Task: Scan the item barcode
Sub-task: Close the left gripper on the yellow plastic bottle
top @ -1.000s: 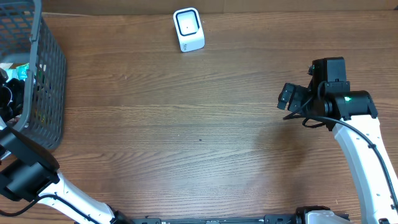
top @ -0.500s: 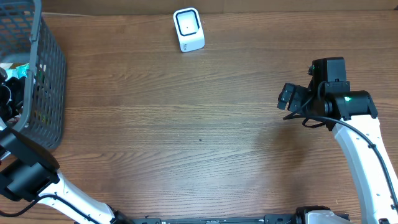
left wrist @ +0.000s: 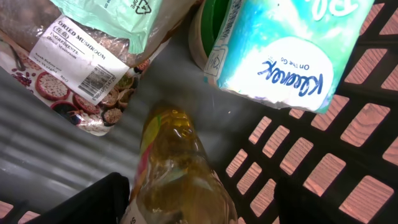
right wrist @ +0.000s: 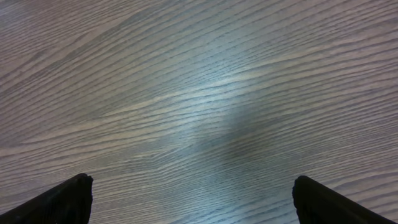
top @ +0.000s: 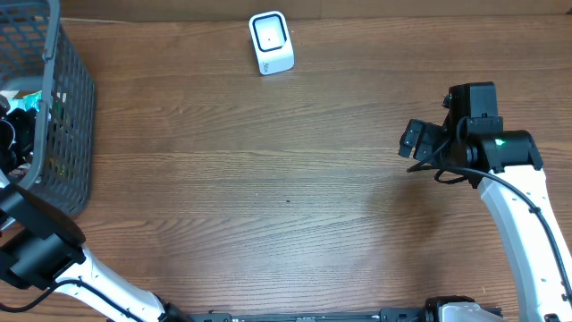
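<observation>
My left gripper point(left wrist: 199, 208) is down inside the grey basket point(top: 79, 98), open, with a clear bottle of yellow liquid point(left wrist: 177, 168) lying between its jaws. The left finger point(left wrist: 93, 202) sits against the bottle's labelled side. The right finger point(left wrist: 311, 202) stands apart from it, over the basket's mesh. No barcode shows on the bottle. The white barcode scanner point(top: 271, 42) stands at the table's far edge. My right gripper point(top: 413, 141) hovers open over bare wood point(right wrist: 199, 124) at the right, holding nothing.
Beside the bottle in the basket lie a blue-and-white Kleenex tissue pack point(left wrist: 283, 53), a dried mushroom bag point(left wrist: 68, 68) with a printed label, a pale green packet point(left wrist: 118, 15) and a green-lidded tub point(left wrist: 211, 25). The basket's walls close in around my left gripper.
</observation>
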Robot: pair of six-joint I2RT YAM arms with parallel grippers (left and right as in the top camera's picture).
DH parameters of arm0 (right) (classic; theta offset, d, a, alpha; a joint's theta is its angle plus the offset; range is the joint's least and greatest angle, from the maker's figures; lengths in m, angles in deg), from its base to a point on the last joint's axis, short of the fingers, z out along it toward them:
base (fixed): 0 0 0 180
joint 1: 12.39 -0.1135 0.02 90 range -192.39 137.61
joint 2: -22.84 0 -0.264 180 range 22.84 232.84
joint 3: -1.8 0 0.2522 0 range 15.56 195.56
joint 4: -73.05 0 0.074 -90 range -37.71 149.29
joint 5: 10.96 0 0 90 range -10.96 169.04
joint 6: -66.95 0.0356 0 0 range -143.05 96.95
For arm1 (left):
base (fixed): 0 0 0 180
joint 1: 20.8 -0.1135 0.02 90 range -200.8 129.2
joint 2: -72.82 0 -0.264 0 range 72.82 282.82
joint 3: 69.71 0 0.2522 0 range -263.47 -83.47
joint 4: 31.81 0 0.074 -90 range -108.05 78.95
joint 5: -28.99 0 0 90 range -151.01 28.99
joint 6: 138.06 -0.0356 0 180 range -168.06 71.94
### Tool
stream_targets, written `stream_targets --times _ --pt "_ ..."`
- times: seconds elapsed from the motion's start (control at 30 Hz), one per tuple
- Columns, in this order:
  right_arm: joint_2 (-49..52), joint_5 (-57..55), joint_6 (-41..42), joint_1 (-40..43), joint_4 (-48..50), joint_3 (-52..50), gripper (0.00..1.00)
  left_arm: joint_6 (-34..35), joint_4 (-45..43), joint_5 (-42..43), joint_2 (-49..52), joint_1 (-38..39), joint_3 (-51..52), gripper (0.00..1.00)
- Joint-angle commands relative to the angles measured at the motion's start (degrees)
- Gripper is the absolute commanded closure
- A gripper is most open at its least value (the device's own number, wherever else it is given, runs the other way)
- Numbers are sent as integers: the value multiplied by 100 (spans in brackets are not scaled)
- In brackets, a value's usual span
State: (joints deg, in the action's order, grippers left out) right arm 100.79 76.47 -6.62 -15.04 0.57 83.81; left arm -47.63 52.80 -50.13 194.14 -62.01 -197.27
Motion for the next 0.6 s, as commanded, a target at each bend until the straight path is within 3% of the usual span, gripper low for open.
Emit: stream_targets --times 0.0,0.1,0.3,0.43,0.57 --pt "-35 -55 -33 11 11 120 0 -7 0 98 7 9 -144 30" --pt "-35 -55 -33 11 11 120 0 -4 -20 98 7 9 -144 39" --pt "-35 -55 -33 11 11 120 0 -4 -20 101 7 9 -144 43" --pt "-35 -55 -33 11 11 120 0 -4 -13 98 7 -2 -144 63" --pt "-35 -55 -33 11 11 120 0 7 -22 66 -39 -4 -144 65"
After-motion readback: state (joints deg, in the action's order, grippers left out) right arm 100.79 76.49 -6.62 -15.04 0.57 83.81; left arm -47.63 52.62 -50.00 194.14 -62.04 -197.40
